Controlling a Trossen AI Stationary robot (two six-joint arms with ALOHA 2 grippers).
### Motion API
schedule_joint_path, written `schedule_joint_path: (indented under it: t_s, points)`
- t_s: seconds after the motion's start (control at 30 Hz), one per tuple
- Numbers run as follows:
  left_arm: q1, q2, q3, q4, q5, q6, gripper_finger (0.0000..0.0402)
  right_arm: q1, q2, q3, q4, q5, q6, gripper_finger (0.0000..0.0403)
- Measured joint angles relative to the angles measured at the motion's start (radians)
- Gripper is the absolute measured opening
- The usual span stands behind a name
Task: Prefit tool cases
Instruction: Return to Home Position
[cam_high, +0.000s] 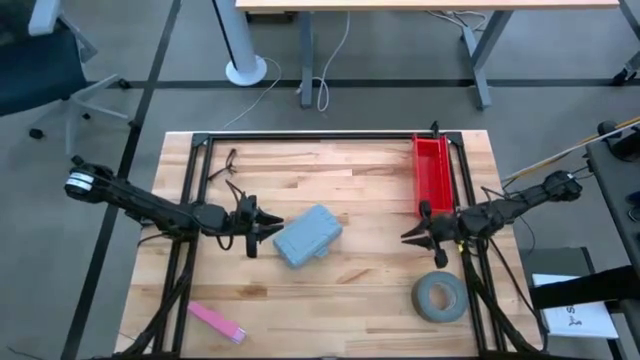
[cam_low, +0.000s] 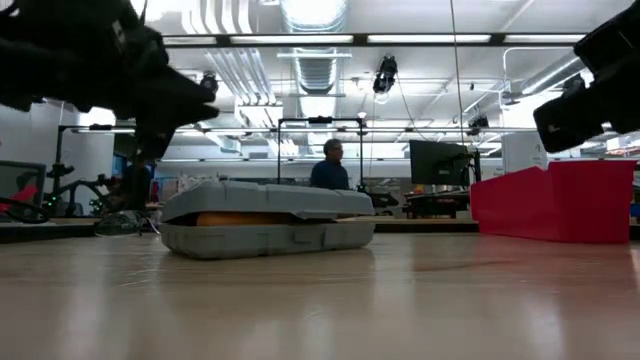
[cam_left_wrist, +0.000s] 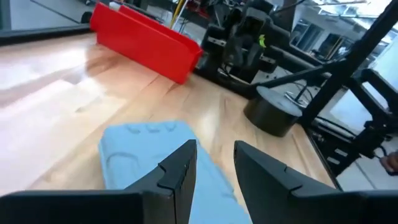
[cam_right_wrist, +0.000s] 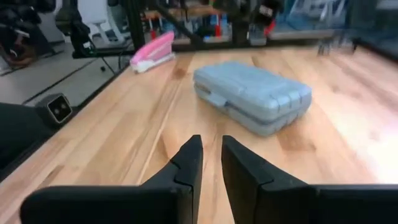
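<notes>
The blue-grey tool case (cam_high: 308, 236) lies flat on its underside in the middle of the wooden table, lid on top. In the low view a yellowish strip shows along the seam of the case (cam_low: 265, 225). My left gripper (cam_high: 272, 228) hovers just off the case's left end. Its fingers are open, level and a little above the case (cam_left_wrist: 146, 152), touching nothing. My right gripper (cam_high: 408, 236) hangs to the case's right, well clear of the case (cam_right_wrist: 252, 93). The right gripper (cam_right_wrist: 211, 149) has only a narrow gap between its fingers, with nothing in it.
A red bin (cam_high: 432, 175) stands along the right side toward the far edge. A grey tape roll (cam_high: 439, 297) lies at the near right, and a pink object (cam_high: 217, 322) at the near left. Black frame rails (cam_high: 320, 137) border the table. A person (cam_low: 330, 165) stands far behind.
</notes>
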Motion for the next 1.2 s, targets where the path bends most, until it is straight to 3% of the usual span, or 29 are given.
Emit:
schedule_joint_path:
  t_s: [0.27, 0.53, 0.97, 1.2]
  points:
    - [0.0, 0.0, -0.142, 0.215, 0.068, -0.029, 0.0114, 0.0, 0.065, 0.001, -0.008, -0.005, 0.074, 0.0045]
    - [0.0, 0.006, -0.166, 0.262, 0.208, 0.05, 0.0114, 0.0, 0.097, 0.001, -0.004, -0.003, 0.344, 0.0061]
    - [0.0, 0.011, -0.161, 0.25, 0.388, 0.216, 0.0114, 0.0, 0.1, 0.001, -0.002, -0.002, 0.324, 0.0071]
    - [0.0, 0.014, -0.162, 0.223, 0.393, 0.235, 0.0114, 0.0, 0.1, 0.001, -0.002, -0.002, 0.324, 0.0054]
